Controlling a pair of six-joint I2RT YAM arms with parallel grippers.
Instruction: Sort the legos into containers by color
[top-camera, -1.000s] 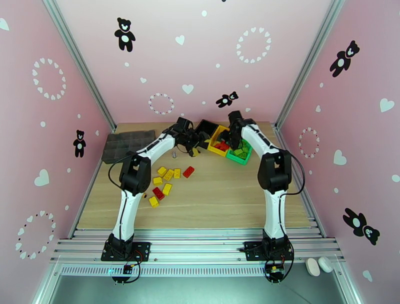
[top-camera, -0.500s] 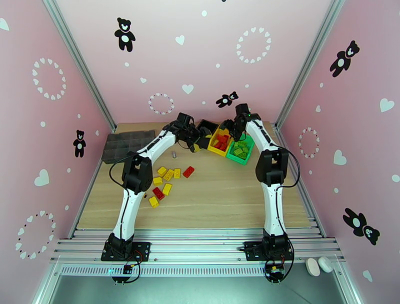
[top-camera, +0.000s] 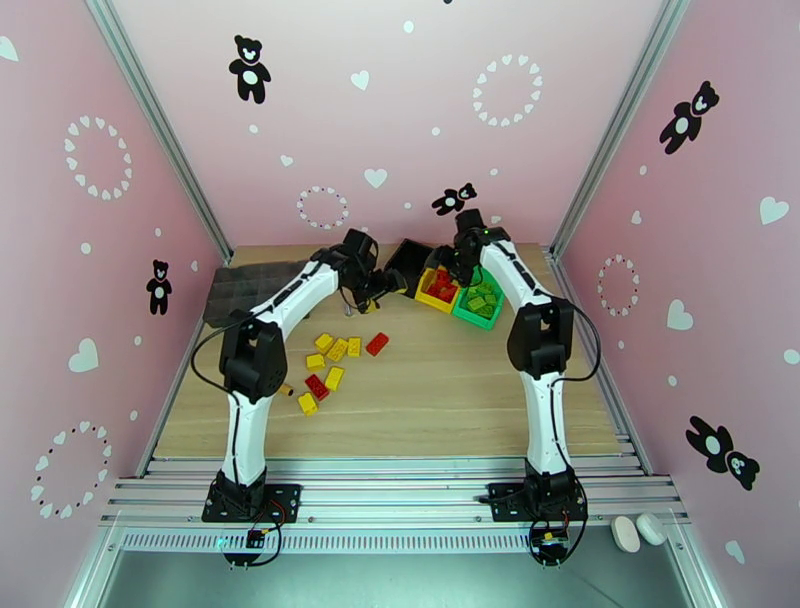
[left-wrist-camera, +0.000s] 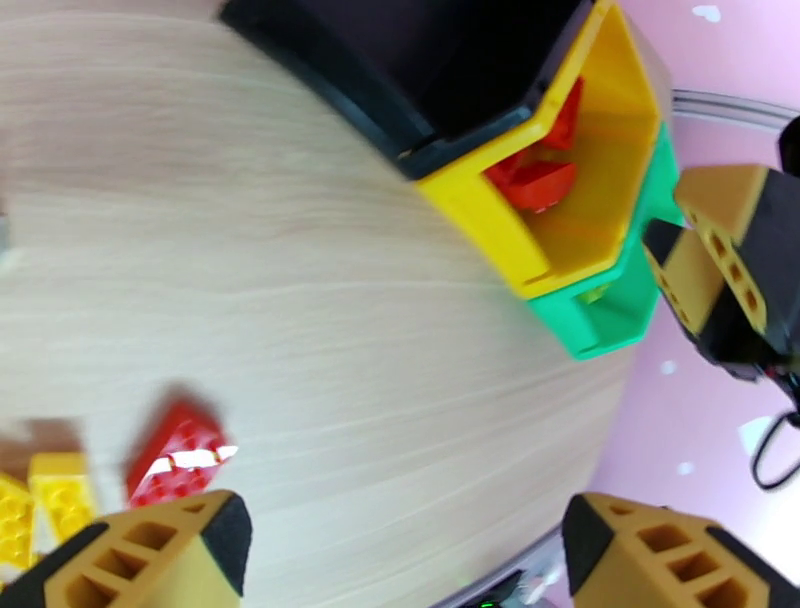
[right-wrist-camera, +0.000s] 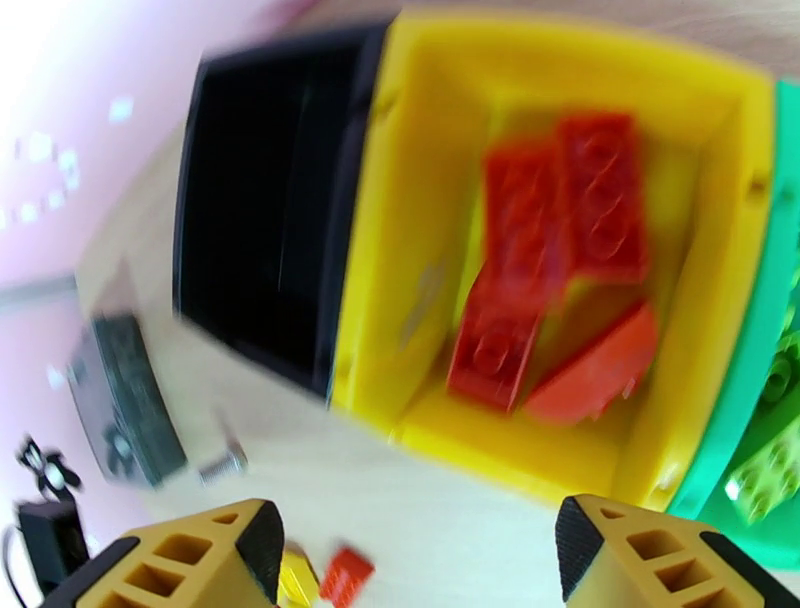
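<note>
Three joined containers stand at the back of the table: black (top-camera: 408, 260), yellow (top-camera: 437, 290) and green (top-camera: 480, 303). Red legos (right-wrist-camera: 545, 260) lie in the yellow bin (right-wrist-camera: 700, 330), and green legos (right-wrist-camera: 775, 450) lie in the green bin. Loose yellow and red legos (top-camera: 335, 362) are scattered on the table left of centre. My left gripper (top-camera: 378, 290) hangs open and empty just left of the bins, with a red lego (left-wrist-camera: 180, 455) and yellow ones (left-wrist-camera: 55, 490) below it. My right gripper (right-wrist-camera: 420, 550) is open and empty above the yellow bin's near wall.
A dark grey organizer tray (top-camera: 250, 285) lies at the back left. A small metal bolt (top-camera: 347, 308) rests on the wood between the tray and the bins. Pink walls close in the table on three sides. Bare wood stretches across the front and right.
My left gripper has drawn back to the left, away from the bins. My right gripper has shifted from over the green and yellow bins toward the back left, above the yellow bin.
</note>
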